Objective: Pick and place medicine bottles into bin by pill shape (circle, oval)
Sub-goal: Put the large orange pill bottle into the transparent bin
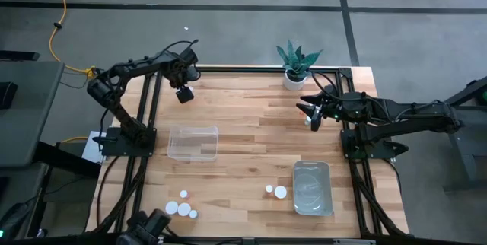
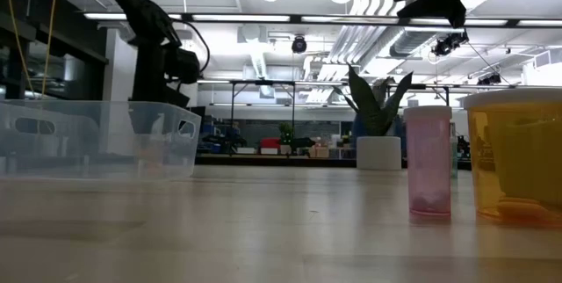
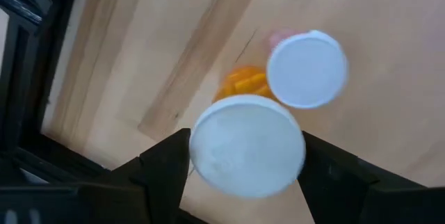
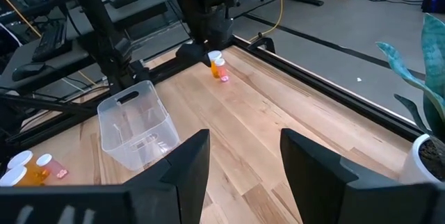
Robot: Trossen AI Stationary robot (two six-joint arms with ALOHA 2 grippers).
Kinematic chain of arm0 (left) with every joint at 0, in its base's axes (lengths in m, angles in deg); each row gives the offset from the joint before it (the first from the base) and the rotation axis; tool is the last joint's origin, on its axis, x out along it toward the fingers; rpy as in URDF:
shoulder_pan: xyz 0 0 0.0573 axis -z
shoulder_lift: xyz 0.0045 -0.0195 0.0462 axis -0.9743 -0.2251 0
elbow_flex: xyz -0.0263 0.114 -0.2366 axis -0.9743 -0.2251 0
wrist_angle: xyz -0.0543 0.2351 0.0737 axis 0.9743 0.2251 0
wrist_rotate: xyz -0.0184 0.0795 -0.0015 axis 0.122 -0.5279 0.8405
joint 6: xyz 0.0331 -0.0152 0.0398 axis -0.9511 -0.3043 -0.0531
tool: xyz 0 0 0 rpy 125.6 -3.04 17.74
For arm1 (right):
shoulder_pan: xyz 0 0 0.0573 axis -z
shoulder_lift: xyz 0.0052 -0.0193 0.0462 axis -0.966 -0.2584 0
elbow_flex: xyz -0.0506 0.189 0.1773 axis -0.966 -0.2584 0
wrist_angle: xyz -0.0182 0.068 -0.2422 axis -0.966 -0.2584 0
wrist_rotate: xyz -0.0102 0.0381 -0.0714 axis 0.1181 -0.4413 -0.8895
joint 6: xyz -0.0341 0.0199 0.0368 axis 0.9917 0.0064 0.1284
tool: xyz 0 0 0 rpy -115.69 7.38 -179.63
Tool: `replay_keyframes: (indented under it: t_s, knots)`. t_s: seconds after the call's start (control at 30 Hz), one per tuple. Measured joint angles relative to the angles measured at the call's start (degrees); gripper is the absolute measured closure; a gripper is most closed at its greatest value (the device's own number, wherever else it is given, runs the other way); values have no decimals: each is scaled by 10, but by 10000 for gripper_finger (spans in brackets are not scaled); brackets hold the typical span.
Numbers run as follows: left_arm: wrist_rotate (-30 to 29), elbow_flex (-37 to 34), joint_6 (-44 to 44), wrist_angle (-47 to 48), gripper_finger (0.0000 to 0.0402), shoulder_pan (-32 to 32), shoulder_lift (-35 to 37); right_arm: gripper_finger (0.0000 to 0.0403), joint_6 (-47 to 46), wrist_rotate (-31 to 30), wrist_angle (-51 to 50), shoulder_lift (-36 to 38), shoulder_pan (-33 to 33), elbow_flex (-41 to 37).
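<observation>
My left gripper is over the table's far left corner, closed around an orange bottle with a white cap. A pink bottle stands right beside it. Both also show in the right wrist view; in the high view the gripper hides them. My right gripper is open and empty above the far right of the table. Several more bottles stand near the front left, and two near the front right. My left gripper has the orange bottle's top, at the white cap's rim, between its two fingers, one on each side. The fingers come from above, pointing down. The bottle is upright. Whether its base is on the table I cannot tell.
A clear bin stands left of centre and a second clear bin at the front right. A potted plant stands at the far edge. In the low view a pink bottle and an orange bottle stand close by.
</observation>
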Motion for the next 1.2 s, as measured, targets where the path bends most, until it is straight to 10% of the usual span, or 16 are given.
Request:
replay_keyframes:
  t_s: [0.63, 1.2]
  knots:
    - [-7, 6, -4, 14, 221, 1, -4, 233, 0, 0, 0, 0, 0, 0]
    - [72, 217, 118, 226, 215, 39, 62, 233, 0, 0, 0, 0, 0, 0]
